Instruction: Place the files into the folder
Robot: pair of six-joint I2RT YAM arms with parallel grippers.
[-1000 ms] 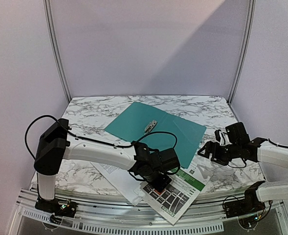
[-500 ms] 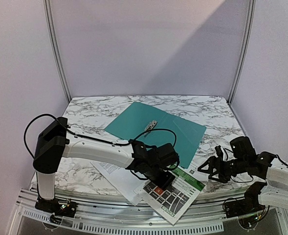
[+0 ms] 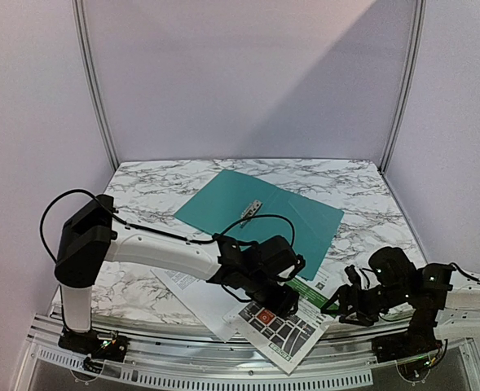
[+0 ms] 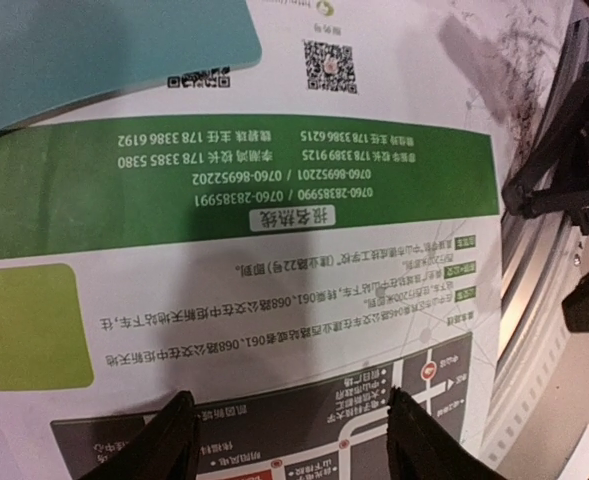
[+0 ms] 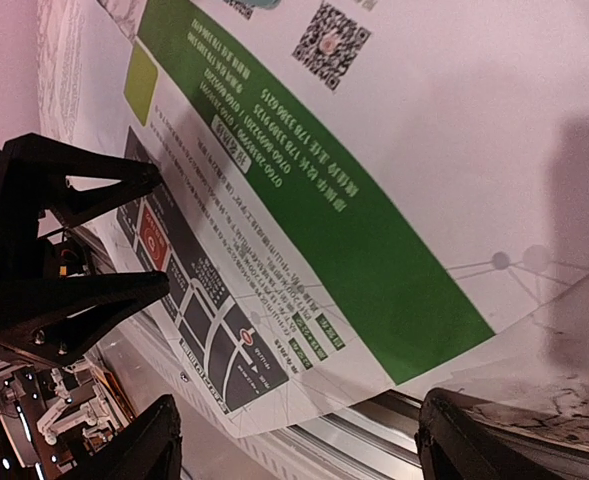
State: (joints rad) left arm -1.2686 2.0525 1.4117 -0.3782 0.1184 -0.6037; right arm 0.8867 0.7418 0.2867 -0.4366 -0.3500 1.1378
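Observation:
The teal folder (image 3: 264, 216) lies open on the marble table, its metal clip (image 3: 250, 209) at the middle. The green-banded map sheet (image 3: 292, 326) overhangs the near edge, partly on the white text sheet (image 3: 195, 289). My left gripper (image 3: 282, 304) is open, fingers down on the map sheet (image 4: 274, 290); its fingertips (image 4: 164, 445) straddle the map graphic. My right gripper (image 3: 337, 312) is open and low at the sheet's right corner (image 5: 304, 250); its fingers (image 5: 454, 440) flank that edge. A corner of the folder (image 4: 94, 50) shows in the left wrist view.
The table's metal front rail (image 3: 223, 371) runs under the overhanging sheets. Frame posts (image 3: 97, 90) stand at the back corners. The left arm's cable (image 3: 60, 204) loops over the left side of the table.
My right arm has swung toward the near edge from beside the folder to the map sheet's right corner. My left gripper has shifted slightly on the map sheet.

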